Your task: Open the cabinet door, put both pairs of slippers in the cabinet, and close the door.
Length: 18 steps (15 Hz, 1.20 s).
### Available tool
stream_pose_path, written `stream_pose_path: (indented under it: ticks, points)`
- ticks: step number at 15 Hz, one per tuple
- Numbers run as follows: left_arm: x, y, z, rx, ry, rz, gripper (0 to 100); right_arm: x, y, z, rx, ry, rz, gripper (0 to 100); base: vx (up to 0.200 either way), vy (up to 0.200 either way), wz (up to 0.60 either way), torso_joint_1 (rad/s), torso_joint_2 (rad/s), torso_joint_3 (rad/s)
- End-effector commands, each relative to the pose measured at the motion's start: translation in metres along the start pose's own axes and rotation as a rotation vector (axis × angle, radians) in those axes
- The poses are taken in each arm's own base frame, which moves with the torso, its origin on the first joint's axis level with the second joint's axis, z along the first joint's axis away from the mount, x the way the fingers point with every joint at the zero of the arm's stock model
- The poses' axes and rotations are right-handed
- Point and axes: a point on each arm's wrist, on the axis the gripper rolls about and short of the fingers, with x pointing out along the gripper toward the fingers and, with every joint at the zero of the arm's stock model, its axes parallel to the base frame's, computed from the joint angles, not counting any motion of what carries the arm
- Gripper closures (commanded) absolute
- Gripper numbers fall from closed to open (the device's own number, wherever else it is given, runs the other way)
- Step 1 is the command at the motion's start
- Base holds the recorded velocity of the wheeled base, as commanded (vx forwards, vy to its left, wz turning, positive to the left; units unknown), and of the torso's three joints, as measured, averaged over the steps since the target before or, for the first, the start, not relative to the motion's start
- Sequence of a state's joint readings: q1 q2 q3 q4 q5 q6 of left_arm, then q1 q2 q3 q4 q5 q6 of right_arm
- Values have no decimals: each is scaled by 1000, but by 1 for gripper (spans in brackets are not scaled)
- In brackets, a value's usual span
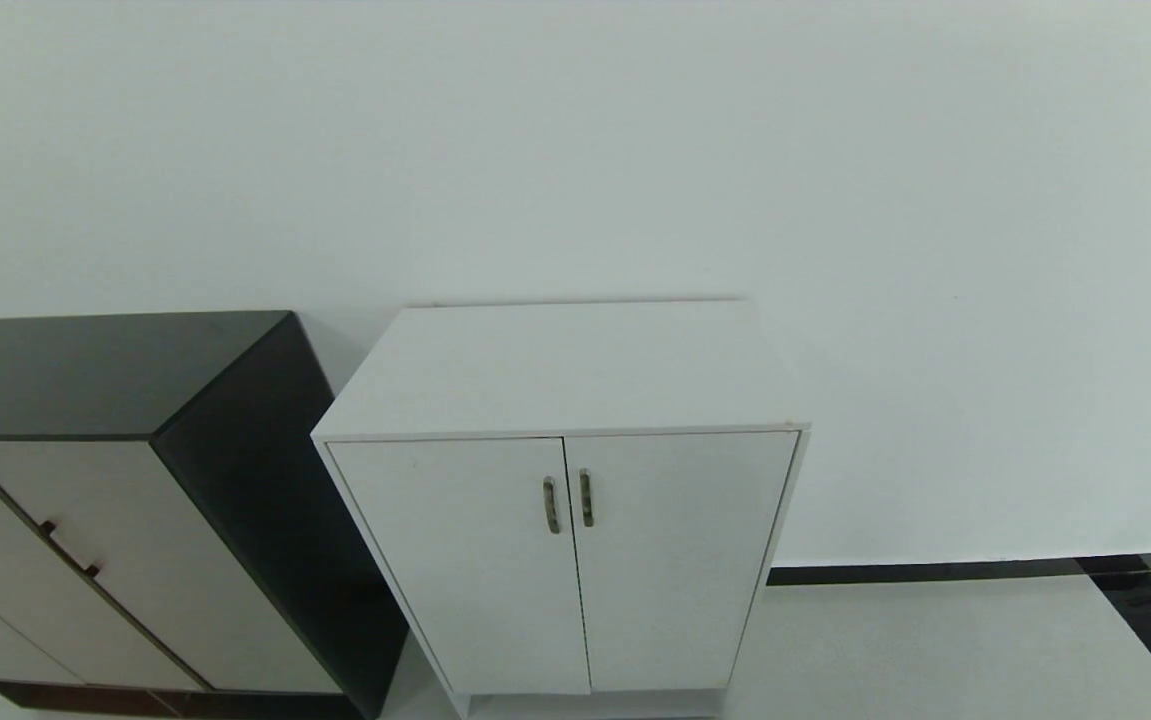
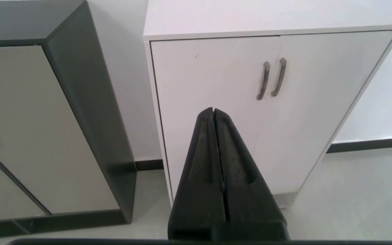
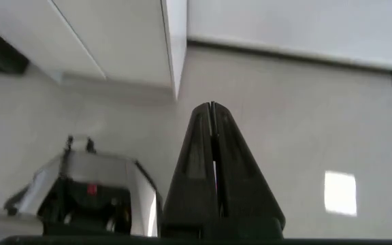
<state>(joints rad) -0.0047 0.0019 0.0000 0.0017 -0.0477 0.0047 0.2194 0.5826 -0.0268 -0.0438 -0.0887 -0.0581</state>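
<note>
White, the cabinet (image 1: 555, 370) stands against a pale wall (image 1: 575, 150) in the head view, on a light floor (image 1: 885, 650). Its two doors (image 1: 475, 570) are both shut and meet at the middle. A pair of upright metal handles (image 1: 551, 505) sits just beside the seam, one on each door. To the robot's left, close beside it, is a dark cabinet (image 1: 255, 480) with pale fronts. A black strip (image 1: 935, 572) runs along the foot of the wall on the right.

In the left wrist view, the left tool (image 2: 213, 112) has its fingers pressed together with no gap and nothing between them. It points at the white cabinet's closed front, apart from it, and its tip lies over the left door.

In the right wrist view, the right tool (image 3: 211, 107) is likewise closed tight and empty. It is over the bare floor near a lower corner of the white cabinet. A bright patch of light (image 3: 340, 192) lies on the floor beside it.
</note>
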Motion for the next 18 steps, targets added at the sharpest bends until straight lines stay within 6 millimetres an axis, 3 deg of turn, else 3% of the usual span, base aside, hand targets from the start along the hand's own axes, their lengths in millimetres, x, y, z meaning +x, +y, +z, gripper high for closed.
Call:
stream_pose_path:
  ticks: [1, 7, 13, 18]
  points:
    - [0, 0, 0, 0, 1, 0, 100, -10, 0, -9, 12, -106, 18, 100, 0, 0, 0, 0, 0, 0]
    - [0, 0, 0, -2, 1, 0, 100, -18, 2, -19, 28, -190, 140, 100, 0, 0, 0, 0, 0, 0]
    - [0, 0, 0, 0, 1, 0, 100, -31, 3, -28, 122, -382, -139, 100, 0, 0, 0, 0, 0, 0]
    - [0, 0, 0, 0, 1, 0, 100, -38, 5, -34, 110, -496, -166, 100, 0, 0, 0, 0, 0, 0]
